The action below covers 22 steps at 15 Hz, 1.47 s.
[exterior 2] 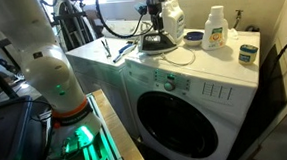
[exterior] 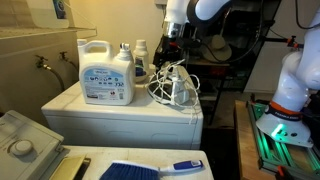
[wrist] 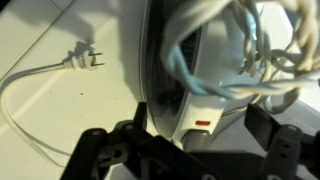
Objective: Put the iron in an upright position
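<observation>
The iron [exterior: 181,88] lies low on the white washer top [exterior: 120,108], white and dark, with its light cord looped over it. In an exterior view it shows as a dark flat shape [exterior 2: 160,43]. My gripper [exterior: 172,60] hangs just above it, seen likewise in an exterior view [exterior 2: 155,26]. In the wrist view the iron's white body with a small red mark [wrist: 190,105] sits between my open gripper [wrist: 200,130]; the fingers [wrist: 262,125] stand on either side without touching it. The cord's plug [wrist: 84,60] lies on the top to the left.
A large white detergent jug [exterior: 107,72] and white-capped bottles [exterior: 140,55] stand beside the iron. An exterior view shows jugs [exterior 2: 213,28] and a small jar [exterior 2: 247,53] near the wall. A blue brush [exterior: 140,169] lies in front.
</observation>
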Each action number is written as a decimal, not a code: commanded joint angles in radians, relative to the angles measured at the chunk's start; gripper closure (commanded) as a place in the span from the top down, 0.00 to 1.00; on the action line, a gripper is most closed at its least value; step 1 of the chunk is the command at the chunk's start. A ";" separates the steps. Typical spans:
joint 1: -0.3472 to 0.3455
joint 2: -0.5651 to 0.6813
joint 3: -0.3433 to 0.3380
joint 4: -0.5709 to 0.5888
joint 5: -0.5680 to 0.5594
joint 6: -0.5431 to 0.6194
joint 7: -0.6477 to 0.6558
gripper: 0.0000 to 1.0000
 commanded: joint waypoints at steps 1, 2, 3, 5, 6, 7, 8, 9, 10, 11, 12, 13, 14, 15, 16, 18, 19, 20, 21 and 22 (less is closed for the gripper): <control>0.035 0.058 -0.031 0.053 -0.023 -0.022 0.047 1.00; 0.040 0.069 -0.036 0.063 -0.020 -0.030 0.045 0.97; 0.045 0.080 -0.041 0.070 -0.020 -0.041 0.051 0.76; 0.055 0.091 -0.051 0.080 -0.033 -0.059 0.068 0.66; 0.059 0.094 -0.056 0.084 -0.045 -0.067 0.078 0.58; 0.063 0.095 -0.060 0.089 -0.054 -0.080 0.086 0.50; 0.068 0.096 -0.064 0.094 -0.069 -0.096 0.099 0.42; 0.075 0.095 -0.068 0.103 -0.092 -0.131 0.129 0.35; 0.082 0.091 -0.070 0.107 -0.132 -0.163 0.169 0.26; 0.092 0.089 -0.069 0.119 -0.172 -0.199 0.214 0.19; 0.100 0.088 -0.067 0.127 -0.208 -0.234 0.249 0.16; 0.111 0.090 -0.064 0.136 -0.256 -0.268 0.302 0.16; 0.119 0.093 -0.061 0.143 -0.287 -0.293 0.333 0.16; 0.129 0.096 -0.059 0.148 -0.323 -0.320 0.377 0.16; 0.135 0.099 -0.058 0.148 -0.345 -0.332 0.403 0.16; 0.146 0.104 -0.058 0.142 -0.393 -0.332 0.463 0.16; 0.153 0.104 -0.058 0.142 -0.427 -0.332 0.500 0.16; 0.159 0.102 -0.058 0.143 -0.467 -0.334 0.538 0.16; 0.167 0.099 -0.057 0.146 -0.514 -0.343 0.574 0.16; 0.173 0.098 -0.055 0.149 -0.553 -0.353 0.605 0.16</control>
